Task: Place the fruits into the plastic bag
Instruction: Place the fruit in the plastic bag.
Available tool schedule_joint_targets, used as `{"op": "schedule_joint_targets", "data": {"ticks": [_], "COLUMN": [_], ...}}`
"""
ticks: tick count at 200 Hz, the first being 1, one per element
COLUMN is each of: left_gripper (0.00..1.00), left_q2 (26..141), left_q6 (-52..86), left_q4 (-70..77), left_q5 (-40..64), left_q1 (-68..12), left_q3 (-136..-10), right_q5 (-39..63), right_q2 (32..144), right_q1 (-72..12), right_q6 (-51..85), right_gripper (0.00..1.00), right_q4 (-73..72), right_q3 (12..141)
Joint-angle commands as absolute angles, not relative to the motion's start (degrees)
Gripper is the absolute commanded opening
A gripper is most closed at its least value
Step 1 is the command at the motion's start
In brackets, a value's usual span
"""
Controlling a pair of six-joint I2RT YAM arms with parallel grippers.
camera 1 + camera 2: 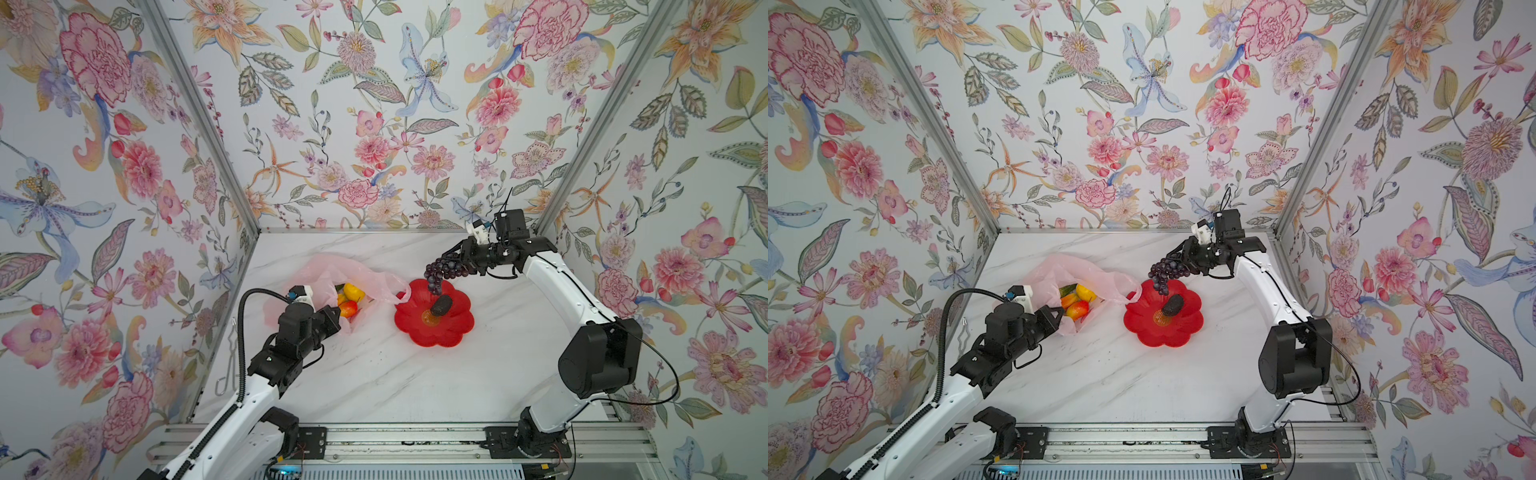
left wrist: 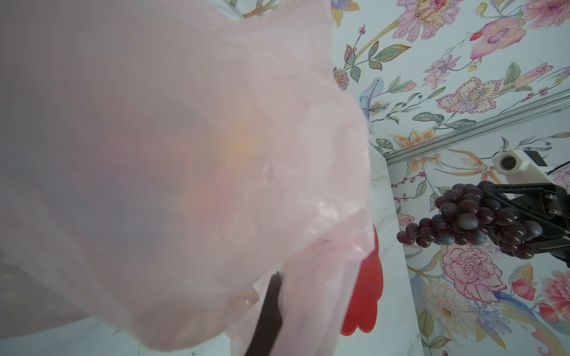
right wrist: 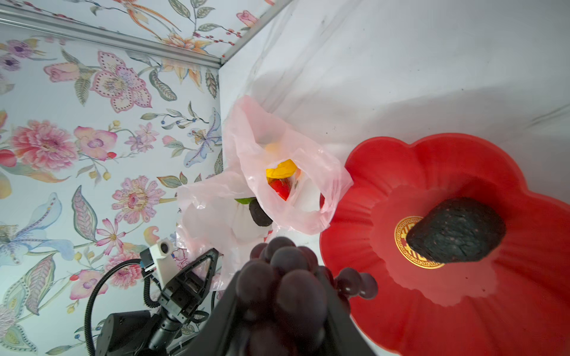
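Top views, right hand: the right hand (image 1: 453, 258) is gripping the grape bunch (image 1: 441, 272) by its upper end. The bunch is dangling in the air over the far rim of the red plate (image 1: 415, 334), its long axis drooping downward.
Top views, left hand: the left hand (image 1: 334, 318) is clenching the near lip of the plastic bag (image 1: 320, 268). The bag is lying on the counter (image 1: 374, 374) with its mouth gaping toward the plate, and a yellow fruit (image 1: 353, 291) and a red-orange fruit (image 1: 348, 308) are sitting inside.
Top views, plate: a dark rough fruit (image 1: 441, 305) is lying at the plate's middle, untouched.
Left wrist view: pink film is filling most of the picture and a dark finger (image 2: 270, 308) is pressing against it. The grapes are hanging beyond the bag's edge, apart from it.
Right wrist view: the bunch is crowding the foreground between the jaws. The bag mouth is opening just beyond it, and the plate is lying off to one side.
Deciding relation: the mouth is lying to the robot's left of the bunch, lower than its hanging tip and a little nearer the base.
Nearer arm: the left arm is sitting right at the bag but is occupied holding it, so the right arm is doing the carrying.
Next move, judged: a leftward, descending carry is probably needed, tip first, before letting go.
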State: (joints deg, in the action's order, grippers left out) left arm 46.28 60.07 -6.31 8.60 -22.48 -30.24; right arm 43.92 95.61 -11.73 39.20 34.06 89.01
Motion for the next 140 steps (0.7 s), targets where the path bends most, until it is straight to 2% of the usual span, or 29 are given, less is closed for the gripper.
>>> {"op": "schedule_joint_targets", "data": {"ticks": [1, 57, 140], "left_gripper": [0.00, 0.00, 0.00], "left_q2": [45.27, 43.17, 40.40], "left_q6": [60.27, 60.73, 60.73], "left_q4": [-5.71, -6.80, -8.79], "left_q5": [9.14, 9.39, 9.40], "left_q1": [-21.88, -21.91, -21.81], "left_q3": [-29.82, -29.11, -28.70], "right_q5": [47.82, 48.04, 45.14], "right_q2": [92.55, 92.34, 100.97], "right_q1": [-11.60, -14.32, -26.65], "right_q6": [46.15, 51.42, 50.99], "right_gripper": [0.36, 0.36, 0.36], "right_q4": [27.20, 21.99, 22.06], "right_q3": [91.10, 94.63, 103.34]}}
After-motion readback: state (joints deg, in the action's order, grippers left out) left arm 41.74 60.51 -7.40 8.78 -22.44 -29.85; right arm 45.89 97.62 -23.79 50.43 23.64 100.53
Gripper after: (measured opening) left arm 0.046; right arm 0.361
